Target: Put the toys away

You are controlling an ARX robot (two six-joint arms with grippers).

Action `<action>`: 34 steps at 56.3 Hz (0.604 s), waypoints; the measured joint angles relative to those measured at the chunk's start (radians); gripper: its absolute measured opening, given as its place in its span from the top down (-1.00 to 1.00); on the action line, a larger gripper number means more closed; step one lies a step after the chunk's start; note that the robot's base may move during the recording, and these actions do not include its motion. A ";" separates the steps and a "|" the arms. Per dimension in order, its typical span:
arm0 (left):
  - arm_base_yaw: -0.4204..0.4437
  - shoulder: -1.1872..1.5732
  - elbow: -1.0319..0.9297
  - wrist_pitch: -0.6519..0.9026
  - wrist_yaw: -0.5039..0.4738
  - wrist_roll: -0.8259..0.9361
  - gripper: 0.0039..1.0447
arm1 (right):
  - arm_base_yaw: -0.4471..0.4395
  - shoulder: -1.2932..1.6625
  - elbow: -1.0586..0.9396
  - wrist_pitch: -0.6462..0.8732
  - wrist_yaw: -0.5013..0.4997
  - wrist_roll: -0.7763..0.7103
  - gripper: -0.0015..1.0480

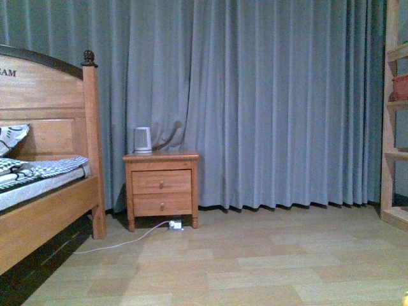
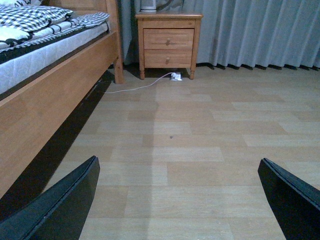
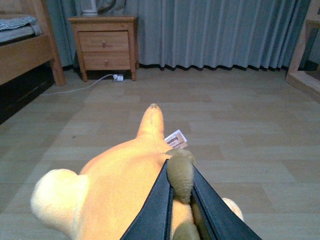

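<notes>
Leftmost, the bed (image 1: 44,191) runs along the room's edge, with a nightstand (image 1: 162,185) carrying a white box-like device just beside its post, then a long grey curtain (image 1: 268,95), and a wooden shelf (image 1: 392,127) at the far right. The left hand (image 2: 177,161) hangs low over bare floor (image 2: 190,130), its two fingers spread wide with nothing between them, so it has no share in the toy. The plush animal (image 3: 120,185) is with the right hand (image 3: 179,167), whose fingers are pressed together on an olive-brown ear patch (image 3: 181,172), pinching it at the near end of the body. From that grip the orange-yellow body stretches away from the wrist, its long axis pointing ahead toward the curtain, tapered end foremost, a small tag (image 3: 175,139) showing beside it. Whether it hangs clear of the floor or drags on it I cannot tell. The shelf lies to the right of this arm, so the carry would likely swing that way, and a pinch on one ear may let the soft body sag or slip.
</notes>
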 joint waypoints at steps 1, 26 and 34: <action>0.000 0.000 0.000 0.000 0.000 0.000 -0.89 | 0.000 0.000 0.000 0.000 0.000 0.000 0.87; 0.000 0.000 0.000 0.000 0.000 0.000 -0.89 | 0.000 0.000 0.000 0.000 0.000 0.000 0.87; 0.000 0.000 0.000 0.000 0.000 0.000 -0.89 | 0.000 0.000 0.000 0.000 0.000 0.000 0.87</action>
